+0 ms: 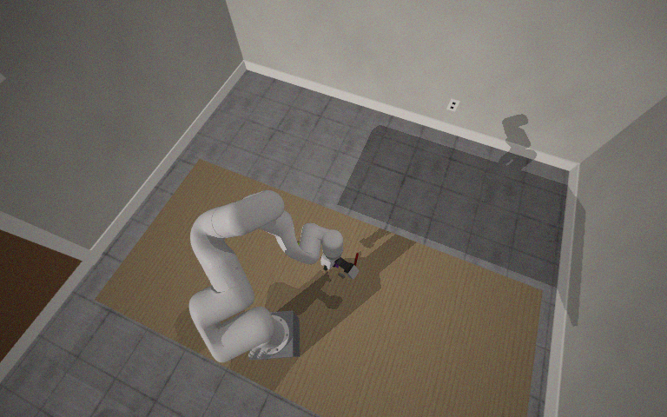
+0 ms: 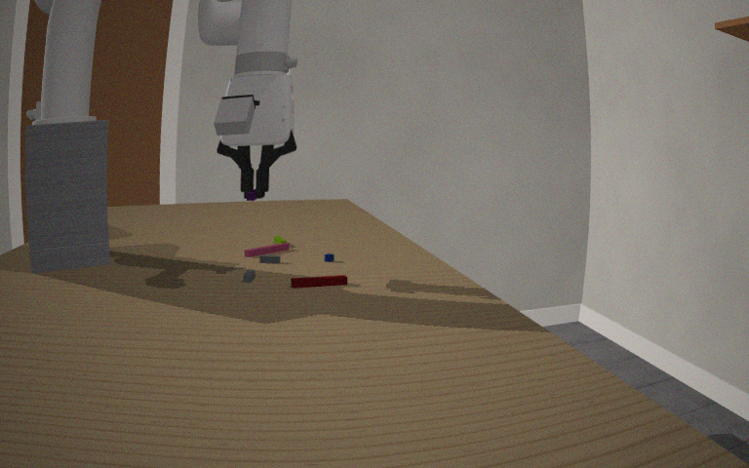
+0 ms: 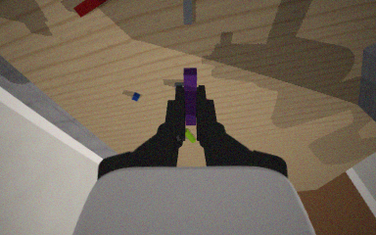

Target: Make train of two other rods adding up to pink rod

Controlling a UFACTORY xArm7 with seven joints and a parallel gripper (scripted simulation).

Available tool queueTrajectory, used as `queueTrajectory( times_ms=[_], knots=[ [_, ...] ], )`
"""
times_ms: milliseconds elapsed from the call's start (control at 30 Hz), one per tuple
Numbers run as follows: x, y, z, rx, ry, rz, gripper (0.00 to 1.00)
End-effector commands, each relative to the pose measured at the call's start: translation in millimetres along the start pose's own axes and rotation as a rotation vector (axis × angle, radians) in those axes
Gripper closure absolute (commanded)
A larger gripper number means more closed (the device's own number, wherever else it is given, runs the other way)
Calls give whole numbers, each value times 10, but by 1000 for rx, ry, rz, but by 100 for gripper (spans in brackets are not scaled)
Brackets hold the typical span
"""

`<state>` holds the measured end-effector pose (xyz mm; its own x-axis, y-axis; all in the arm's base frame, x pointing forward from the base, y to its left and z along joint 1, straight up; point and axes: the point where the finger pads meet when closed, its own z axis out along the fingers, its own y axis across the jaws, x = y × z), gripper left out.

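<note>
My gripper (image 2: 252, 187) is shut on the purple rod (image 3: 190, 95) and holds it well above the table, over the far group of rods. Below, in the exterior view, the pink rod (image 2: 267, 250) lies flat with the lime rod (image 2: 279, 239) just behind it and a grey rod (image 2: 269, 258) just in front. A second grey rod (image 2: 249, 276) lies nearer, left of the red rod (image 2: 319, 281). The small blue rod (image 2: 329, 256) lies alone to the right. In the wrist view the lime rod (image 3: 190, 135) shows between the fingers, and the blue rod (image 3: 136, 97) lies to the left.
The robot's grey base block (image 2: 65, 193) stands at the table's left. The table's far edge runs well behind the rods, and its right edge drops to the tiled floor (image 2: 662, 380). The arm casts broad shadows across the rods.
</note>
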<state>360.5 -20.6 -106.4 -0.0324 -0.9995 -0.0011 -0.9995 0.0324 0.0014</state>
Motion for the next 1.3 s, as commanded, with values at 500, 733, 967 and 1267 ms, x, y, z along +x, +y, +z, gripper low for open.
queueTrajectory(
  times_ms=[500, 733, 967, 1267],
  knots=[
    [9, -12, 155, 4, -1, -1, 96],
    [9, -12, 352, 4, -1, -1, 96],
    [9, -13, 664, 4, -1, -1, 96],
    [9, -13, 854, 4, -1, -1, 96]
  ],
)
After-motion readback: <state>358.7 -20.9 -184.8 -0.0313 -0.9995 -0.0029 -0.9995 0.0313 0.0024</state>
